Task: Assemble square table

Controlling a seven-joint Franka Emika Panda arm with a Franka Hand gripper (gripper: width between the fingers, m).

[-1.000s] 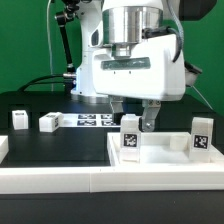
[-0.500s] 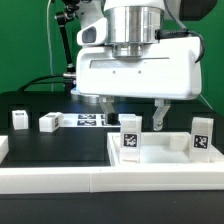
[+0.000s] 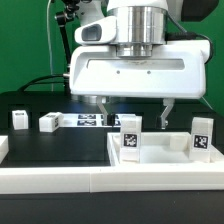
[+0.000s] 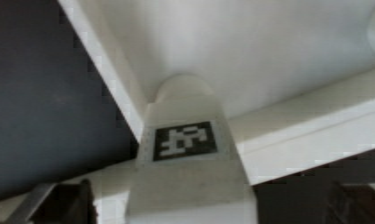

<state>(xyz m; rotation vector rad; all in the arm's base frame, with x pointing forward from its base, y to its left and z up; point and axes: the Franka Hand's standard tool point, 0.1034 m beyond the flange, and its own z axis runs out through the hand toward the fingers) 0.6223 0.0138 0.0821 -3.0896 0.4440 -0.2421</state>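
The hand [image 3: 137,115] gapes wide and empty over a leg post [image 3: 130,138], marker board [image 3: 92,120] behind.

Tabletop [image 3: 165,150] at exterior view's right, leg posts [image 3: 47,122] to its left

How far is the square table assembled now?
Done: the rightmost leg visibly attached. In hand: the open claw hangs empty over one leg post at the edge of the table top. Left: in the exterior view, the leftmost leg and second leg sit loose.
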